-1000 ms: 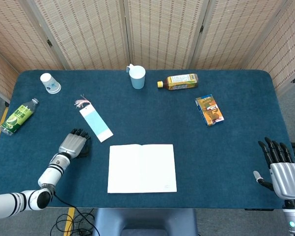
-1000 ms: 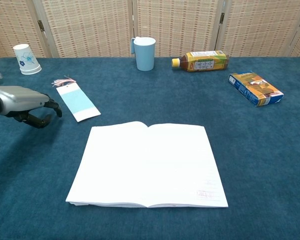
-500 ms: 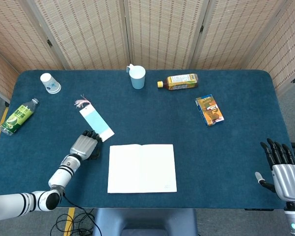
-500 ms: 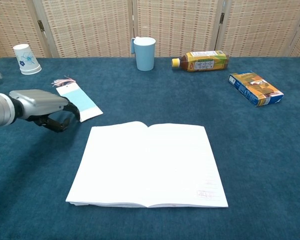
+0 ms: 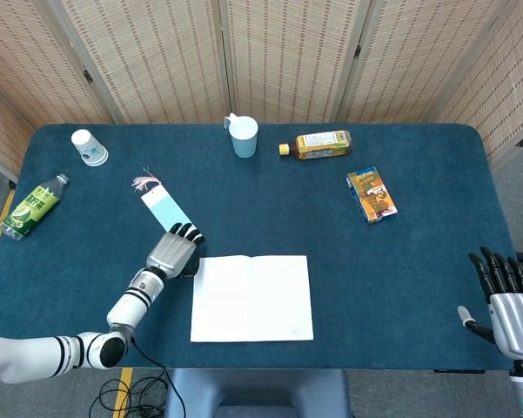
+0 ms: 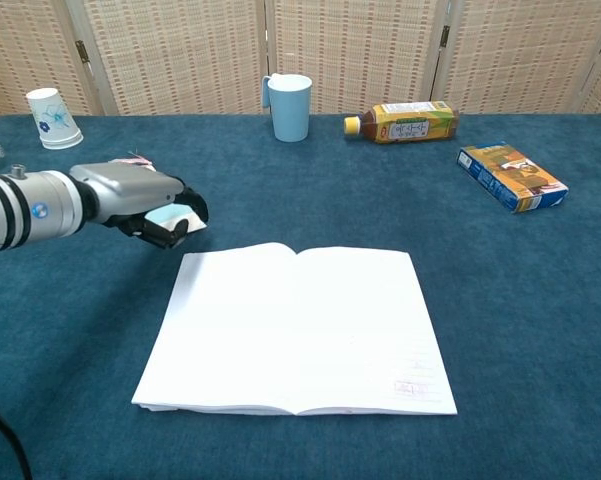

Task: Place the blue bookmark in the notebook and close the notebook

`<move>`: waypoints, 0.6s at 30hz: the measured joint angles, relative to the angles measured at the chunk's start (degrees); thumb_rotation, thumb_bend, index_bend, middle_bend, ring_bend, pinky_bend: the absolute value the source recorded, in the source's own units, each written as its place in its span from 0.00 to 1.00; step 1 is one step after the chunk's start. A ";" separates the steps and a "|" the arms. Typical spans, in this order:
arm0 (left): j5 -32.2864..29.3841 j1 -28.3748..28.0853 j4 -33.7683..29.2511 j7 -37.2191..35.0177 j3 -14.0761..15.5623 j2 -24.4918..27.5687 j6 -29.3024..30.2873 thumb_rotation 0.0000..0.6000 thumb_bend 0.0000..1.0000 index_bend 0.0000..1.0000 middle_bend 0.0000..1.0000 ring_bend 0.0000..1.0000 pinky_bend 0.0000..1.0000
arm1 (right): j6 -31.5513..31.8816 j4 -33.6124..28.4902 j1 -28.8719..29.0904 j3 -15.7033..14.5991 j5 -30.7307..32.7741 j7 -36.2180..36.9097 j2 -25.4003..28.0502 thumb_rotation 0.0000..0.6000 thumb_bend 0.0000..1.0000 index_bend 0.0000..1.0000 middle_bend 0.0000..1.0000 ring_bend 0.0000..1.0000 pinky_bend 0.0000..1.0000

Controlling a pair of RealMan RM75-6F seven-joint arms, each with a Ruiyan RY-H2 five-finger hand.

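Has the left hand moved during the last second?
Yes. The left hand has moved rightward and away from the near edge, onto the blue bookmark's near end, closer to the open notebook.

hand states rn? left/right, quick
Left hand: over the near end of the blue paper bookmark; a grip cannot be told.
Right hand: open, holding nothing, fingers apart.

The left hand (image 5: 174, 253) lay over the near end of the bookmark (image 5: 163, 206). The open notebook (image 5: 252, 298) sat just right of that hand. The cup (image 5: 243, 136), bottle (image 5: 315, 144) and box (image 5: 372, 195) lay farther back, to its right.
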 measured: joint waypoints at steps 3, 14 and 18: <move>0.57 -0.10 2.26 -2.06 -1.20 -0.40 -0.70 0.43 0.71 0.21 0.17 0.01 0.11 | -0.07 0.38 -0.01 -0.05 -0.12 0.43 -0.18 1.00 0.21 0.00 0.02 0.00 0.00; -3.44 -2.34 13.13 -4.77 -4.72 -3.54 -5.75 0.44 0.71 0.21 0.17 0.01 0.11 | 0.30 0.78 -0.56 -0.30 -0.25 0.85 -0.23 1.00 0.21 0.00 0.02 0.00 0.00; -5.35 -3.25 17.18 -4.65 -4.80 -5.21 -8.23 0.46 0.71 0.21 0.17 0.01 0.11 | 0.38 0.84 -0.81 -0.31 0.05 0.98 -0.23 1.00 0.21 0.00 0.02 0.00 0.00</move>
